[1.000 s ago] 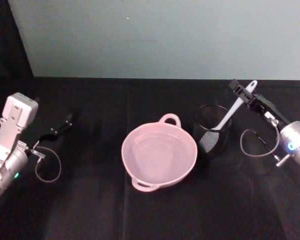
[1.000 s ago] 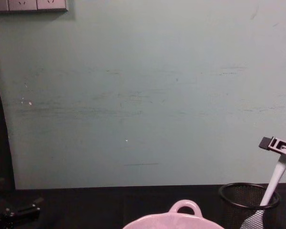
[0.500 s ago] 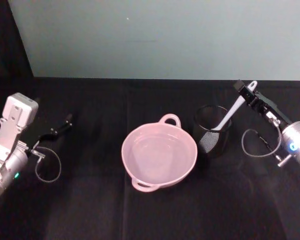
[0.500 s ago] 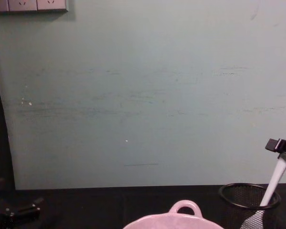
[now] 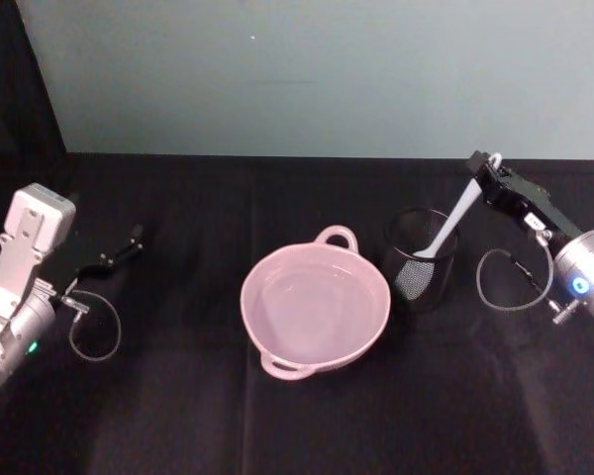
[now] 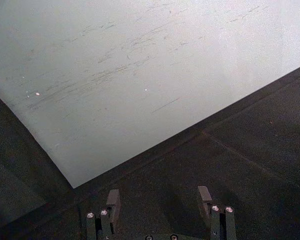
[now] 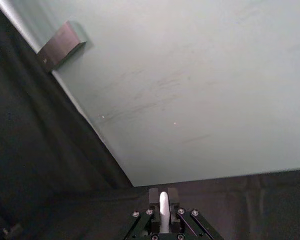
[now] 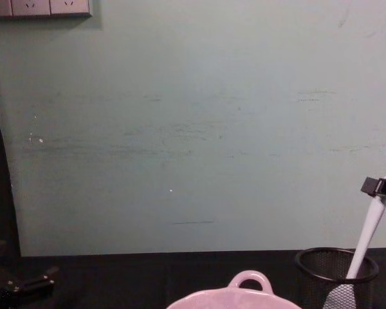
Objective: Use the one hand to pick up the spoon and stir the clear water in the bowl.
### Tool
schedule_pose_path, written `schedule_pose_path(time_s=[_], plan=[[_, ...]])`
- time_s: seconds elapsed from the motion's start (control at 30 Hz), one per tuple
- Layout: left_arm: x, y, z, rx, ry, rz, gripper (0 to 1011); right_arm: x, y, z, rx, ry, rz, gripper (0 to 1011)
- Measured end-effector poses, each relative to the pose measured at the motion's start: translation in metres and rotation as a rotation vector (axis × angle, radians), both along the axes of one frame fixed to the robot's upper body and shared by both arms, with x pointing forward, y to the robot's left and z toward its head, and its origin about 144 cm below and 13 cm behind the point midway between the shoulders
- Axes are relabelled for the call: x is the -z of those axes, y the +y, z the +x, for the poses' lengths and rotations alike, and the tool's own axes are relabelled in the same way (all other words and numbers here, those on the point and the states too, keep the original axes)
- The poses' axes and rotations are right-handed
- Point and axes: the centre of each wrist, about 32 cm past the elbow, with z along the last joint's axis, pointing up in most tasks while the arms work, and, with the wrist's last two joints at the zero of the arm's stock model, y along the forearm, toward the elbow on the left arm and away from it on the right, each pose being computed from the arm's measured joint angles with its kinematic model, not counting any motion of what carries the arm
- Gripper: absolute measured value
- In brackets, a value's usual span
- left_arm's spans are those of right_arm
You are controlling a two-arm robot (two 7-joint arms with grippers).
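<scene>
The pale pink bowl holds clear water at the table's centre; its loop handle rises in the chest view. Just right of it, the white spoon leans in a black wire-mesh cup, blade down inside. My right gripper is shut on the top of the spoon's handle, and the right wrist view has the white handle pinched between its fingers. From the chest, the spoon slants up to the right gripper. My left gripper rests open at the far left, with nothing in it.
The black cloth table meets a pale green wall behind. The mesh cup stands close beside the bowl's right rim. A wall socket plate sits high on the left. Bare cloth lies in front of the bowl.
My right gripper has shifted right and slid up the spoon's handle toward its end. The spoon stands slightly more upright in the mesh cup. The left arm is still.
</scene>
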Motion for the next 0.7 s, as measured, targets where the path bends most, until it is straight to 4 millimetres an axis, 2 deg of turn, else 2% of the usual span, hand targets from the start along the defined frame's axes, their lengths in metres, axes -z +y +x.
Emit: schedule_pose_path(time_s=[0.13,0.3,0.33,0.4,0.5,0.7], plan=[[0.000,0.000,0.000,0.000,0.000,0.000,1011,-0.012,0.005,-0.002,-0.005,-0.054,-0.105,110],[0.000,0.000,0.000,0.000,0.000,0.000,1011,-0.040,0.013,-0.002,-0.033,-0.138,-0.240,110],[0.000,0.000,0.000,0.000,0.000,0.000,1011,-0.040,0.013,-0.002,-0.033,-0.138,-0.240,110],[0.000,0.000,0.000,0.000,0.000,0.000,1011,-0.062,0.018,-0.003,-0.060,-0.177,-0.285,110],[0.000,0.000,0.000,0.000,0.000,0.000,1011,-0.085,0.022,-0.003,-0.084,-0.216,-0.332,110],[0.000,0.000,0.000,0.000,0.000,0.000,1011,-0.120,0.027,-0.007,-0.121,-0.265,-0.395,110]])
